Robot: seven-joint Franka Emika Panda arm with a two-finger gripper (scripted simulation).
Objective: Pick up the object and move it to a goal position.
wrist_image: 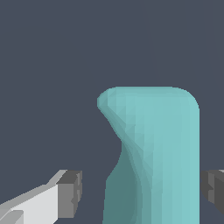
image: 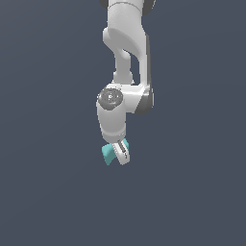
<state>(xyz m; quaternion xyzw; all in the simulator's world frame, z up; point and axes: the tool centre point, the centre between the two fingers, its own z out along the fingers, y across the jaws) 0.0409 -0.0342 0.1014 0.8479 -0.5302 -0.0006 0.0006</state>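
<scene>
The object is a teal curved block (wrist_image: 162, 148), which fills the middle of the wrist view and stands between my two fingers. My gripper (wrist_image: 141, 193) straddles it with the jaws open. One grey finger pad (wrist_image: 71, 193) stands off from the block with a clear gap. The other pad (wrist_image: 213, 192) is right at the block's far edge. In the exterior view the arm reaches straight down, and the gripper (image: 120, 154) is low around the teal block (image: 107, 154), which sticks out on the exterior view's left of the fingers.
A plain dark blue-grey surface (image: 192, 192) lies all around. No other objects, containers or edges show in either view.
</scene>
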